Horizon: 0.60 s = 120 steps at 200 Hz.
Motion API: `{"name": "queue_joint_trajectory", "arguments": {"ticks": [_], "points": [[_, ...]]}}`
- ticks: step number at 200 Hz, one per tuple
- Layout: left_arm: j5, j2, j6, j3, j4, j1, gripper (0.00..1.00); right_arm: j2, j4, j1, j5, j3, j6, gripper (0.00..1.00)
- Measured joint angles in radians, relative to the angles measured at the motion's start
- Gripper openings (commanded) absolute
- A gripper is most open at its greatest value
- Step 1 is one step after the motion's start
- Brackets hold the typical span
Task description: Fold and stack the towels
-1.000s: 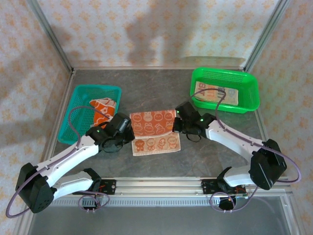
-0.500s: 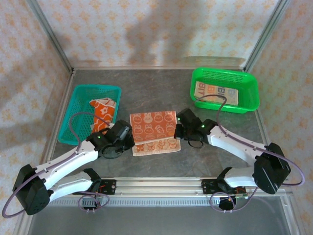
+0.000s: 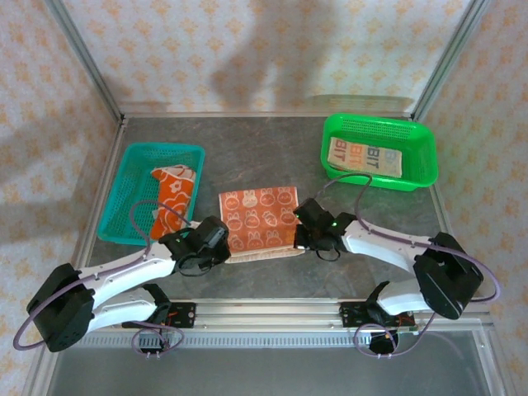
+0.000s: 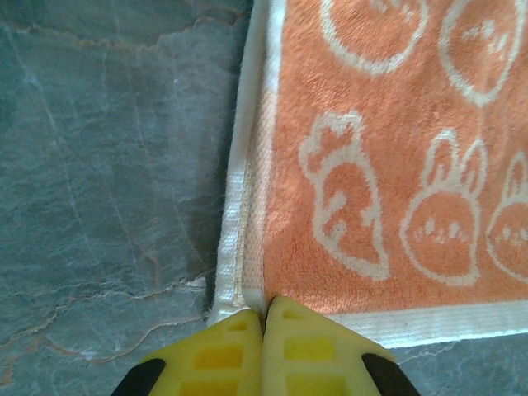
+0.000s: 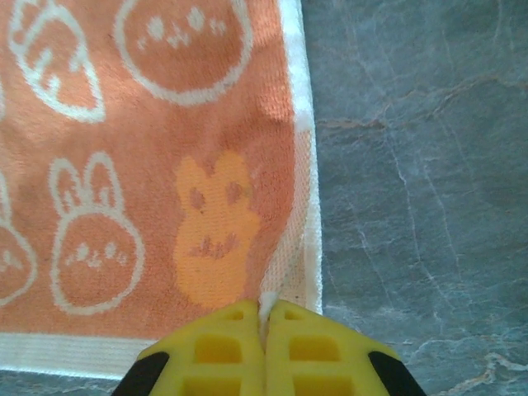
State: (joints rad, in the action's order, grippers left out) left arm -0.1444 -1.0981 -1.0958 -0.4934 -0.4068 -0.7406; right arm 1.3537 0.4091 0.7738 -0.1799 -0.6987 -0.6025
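Altogether there lie three towels (image 3: 258, 217), two baskets (image 3: 130, 175)

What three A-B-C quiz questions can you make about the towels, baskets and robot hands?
1. Where is the cream towel? A green basket; B teal basket; C under a hand.
2. How many baskets are there? A one; B two; C four.
3. The left hand is: A wide open; B shut on the middle towel's corner; C lifting a basket.
Answers: 1 A, its lettering lies inside the green walls. 2 B, one green, one teal. 3 B, it pinches the white hem.
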Motion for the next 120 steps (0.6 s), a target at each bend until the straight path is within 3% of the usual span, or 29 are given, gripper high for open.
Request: {"name": "queue_joint_trajectory", "arguments": {"ticks": [107, 113, 120], "points": [[0.013, 0.0, -0.006, -0.002, 0.007, -0.027, 0.0, 0.013, -0.01, 0.0, 0.0, 0.016, 0.001, 0.0], [0.014, 0.001, -0.006, -0.002, 0.007, -0.031, 0.01, 0.013, -0.01, 0.0, 0.0, 0.016, 0.001, 0.03], [0.013, 0.001, -0.006, -0.002, 0.007, -0.032, 0.1, 0.013, -0.01, 0.0, 0.0, 0.016, 0.0, 0.11]]}}
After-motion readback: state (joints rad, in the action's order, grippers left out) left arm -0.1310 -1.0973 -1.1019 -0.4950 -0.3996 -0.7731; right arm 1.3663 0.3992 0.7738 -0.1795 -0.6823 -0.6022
